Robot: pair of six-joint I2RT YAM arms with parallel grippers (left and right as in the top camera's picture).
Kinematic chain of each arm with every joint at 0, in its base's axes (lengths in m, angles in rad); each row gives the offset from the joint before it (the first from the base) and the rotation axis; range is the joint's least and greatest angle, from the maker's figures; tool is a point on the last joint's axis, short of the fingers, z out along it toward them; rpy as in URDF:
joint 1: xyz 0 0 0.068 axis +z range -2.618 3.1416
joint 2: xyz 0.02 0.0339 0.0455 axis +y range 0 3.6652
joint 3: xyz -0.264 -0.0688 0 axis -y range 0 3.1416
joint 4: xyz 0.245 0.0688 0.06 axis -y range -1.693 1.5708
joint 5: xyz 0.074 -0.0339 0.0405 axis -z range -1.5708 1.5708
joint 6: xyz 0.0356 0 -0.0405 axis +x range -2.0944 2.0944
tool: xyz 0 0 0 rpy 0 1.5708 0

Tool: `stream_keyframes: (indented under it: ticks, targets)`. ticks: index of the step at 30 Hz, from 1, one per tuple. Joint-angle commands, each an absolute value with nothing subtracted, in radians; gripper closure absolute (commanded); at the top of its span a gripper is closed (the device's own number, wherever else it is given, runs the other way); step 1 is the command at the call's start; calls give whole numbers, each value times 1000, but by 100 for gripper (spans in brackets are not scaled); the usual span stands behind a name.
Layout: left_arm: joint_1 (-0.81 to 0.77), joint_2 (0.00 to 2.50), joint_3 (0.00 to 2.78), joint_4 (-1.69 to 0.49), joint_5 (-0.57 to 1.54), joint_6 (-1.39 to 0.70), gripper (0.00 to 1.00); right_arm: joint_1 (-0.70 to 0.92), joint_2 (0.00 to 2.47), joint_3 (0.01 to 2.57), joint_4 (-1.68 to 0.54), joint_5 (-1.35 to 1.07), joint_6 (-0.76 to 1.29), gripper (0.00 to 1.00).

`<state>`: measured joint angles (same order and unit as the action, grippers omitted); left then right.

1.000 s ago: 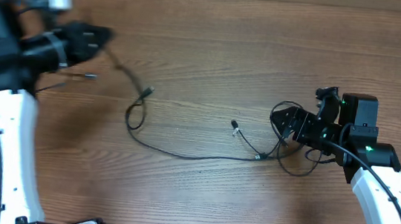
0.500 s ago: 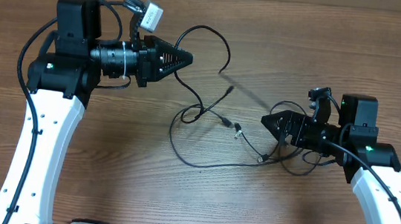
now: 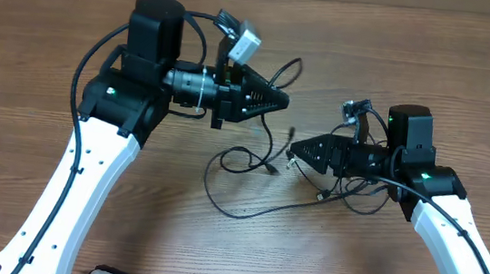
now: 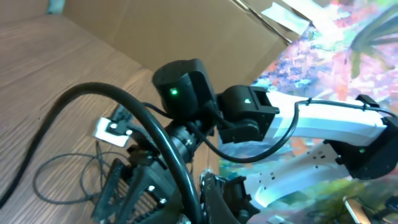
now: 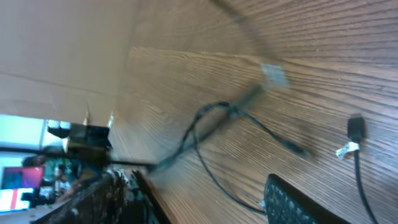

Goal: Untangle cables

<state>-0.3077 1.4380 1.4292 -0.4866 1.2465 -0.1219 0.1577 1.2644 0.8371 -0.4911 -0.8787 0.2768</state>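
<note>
Robotics lab setup: wood-grain table [image 3: 471, 70], cardboard backdrop [image 4: 186, 31], two white robot arms [image 3: 85, 184] [image 3: 463, 233].

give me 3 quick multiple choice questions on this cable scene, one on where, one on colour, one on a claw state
1. The loose cables lie on the table: A) at its far left edge B) near its middle C) in a box.
2. The cables are: A) white B) red C) black.
3. The left claw is: A) shut on a cable B) wide open, empty C) out of view.
Answers: 1 B, the loops lie mid-table in the overhead view; 2 C, every cord looks black against the brown wood; 3 A, its tips meet with a cable rising from them.
</note>
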Motion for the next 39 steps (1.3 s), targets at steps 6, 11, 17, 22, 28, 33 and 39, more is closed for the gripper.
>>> stream_keyframes:
  ticks: [6, 11, 17, 22, 28, 33, 39]
  targets:
    - [-330, 1419, 1443, -436, 1276, -192, 96, 164, 1267, 854, -483, -901, 373, 39]
    - [-344, 1419, 1443, -395, 1276, -218, 96, 164, 1267, 854, -484, -915, 445, 42]
    - [-372, 1419, 1443, -380, 1249, -218, 96, 164, 1267, 854, -510, -914, 572, 43]
    - [-382, 1419, 1443, -381, 1246, -218, 96, 164, 1267, 854, -529, -914, 619, 50]
    - [-382, 1419, 1443, -380, 1259, -235, 96, 163, 1267, 854, -541, -907, 664, 63]
    - [-382, 1419, 1443, -377, 1258, -252, 96, 164, 1267, 854, -563, -907, 708, 68]
    - [-402, 1419, 1443, -356, 1257, -263, 96, 164, 1267, 854, -583, -907, 711, 77]
